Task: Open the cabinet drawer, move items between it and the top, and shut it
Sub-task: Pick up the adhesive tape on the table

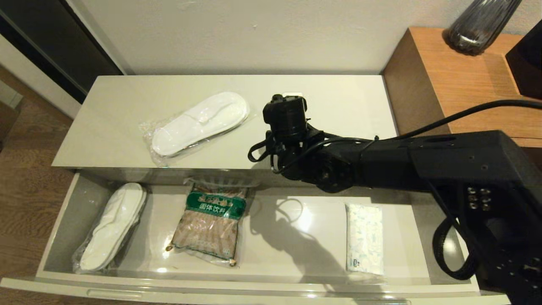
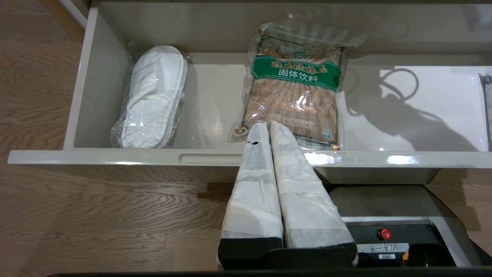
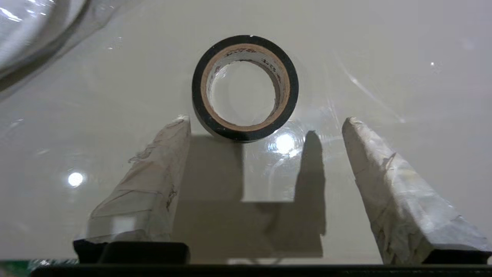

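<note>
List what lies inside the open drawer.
In the glossy cream-white drawer: white slippers in a clear bag at the left, a green-labelled brown granule pouch mid-left, a white soft packet at the right. The drawer's back is in view just in front of the cabinet top.

Rear boundary: plain off-white wall [image 1: 237, 38]. Floor: wood-grain planks [image 1: 21, 199], on the cabinet's left and in front. A brown wooden side table [image 1: 449, 80] stands right of the tool, carrying a ribbed dark glass vase [image 1: 478, 25].

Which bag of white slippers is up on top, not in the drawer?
The clear-bagged white slippers lying on the cream cabinet top; the other pair lies in the open drawer.
</note>
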Available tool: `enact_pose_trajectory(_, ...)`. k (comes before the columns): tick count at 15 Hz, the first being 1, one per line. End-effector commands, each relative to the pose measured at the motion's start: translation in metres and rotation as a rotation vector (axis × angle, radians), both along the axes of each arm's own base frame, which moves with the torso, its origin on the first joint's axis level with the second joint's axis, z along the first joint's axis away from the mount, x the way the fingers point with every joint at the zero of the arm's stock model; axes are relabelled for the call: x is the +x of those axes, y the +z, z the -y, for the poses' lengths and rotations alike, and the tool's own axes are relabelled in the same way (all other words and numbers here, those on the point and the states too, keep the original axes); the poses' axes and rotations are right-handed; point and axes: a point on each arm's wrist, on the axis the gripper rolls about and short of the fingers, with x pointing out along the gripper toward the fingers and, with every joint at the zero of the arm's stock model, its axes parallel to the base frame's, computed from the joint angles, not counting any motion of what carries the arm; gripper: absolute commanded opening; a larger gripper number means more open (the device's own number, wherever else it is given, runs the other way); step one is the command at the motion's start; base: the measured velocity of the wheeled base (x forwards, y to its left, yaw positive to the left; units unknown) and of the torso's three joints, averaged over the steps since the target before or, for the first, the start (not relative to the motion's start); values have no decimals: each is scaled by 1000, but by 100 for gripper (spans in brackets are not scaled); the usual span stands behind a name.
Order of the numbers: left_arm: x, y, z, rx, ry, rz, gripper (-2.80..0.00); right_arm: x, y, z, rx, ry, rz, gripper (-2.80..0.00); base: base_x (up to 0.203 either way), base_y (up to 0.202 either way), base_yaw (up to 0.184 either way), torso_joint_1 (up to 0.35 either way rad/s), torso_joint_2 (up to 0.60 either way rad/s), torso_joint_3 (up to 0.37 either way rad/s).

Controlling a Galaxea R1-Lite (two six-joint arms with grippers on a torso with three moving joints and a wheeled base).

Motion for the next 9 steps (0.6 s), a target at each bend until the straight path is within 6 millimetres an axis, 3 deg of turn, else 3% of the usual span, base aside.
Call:
enact_pose_trajectory(1, 0, 0, 0, 0, 0, 1, -280, 12, -25, -6, -44, -25, 7, 0, 0, 0, 0, 0, 0, 0)
enact_pose_trajectory(9, 0, 0, 0, 1, 0, -1, -280, 27, -35, -4, -63, -39, 65, 0, 0, 0, 0, 0, 0, 0)
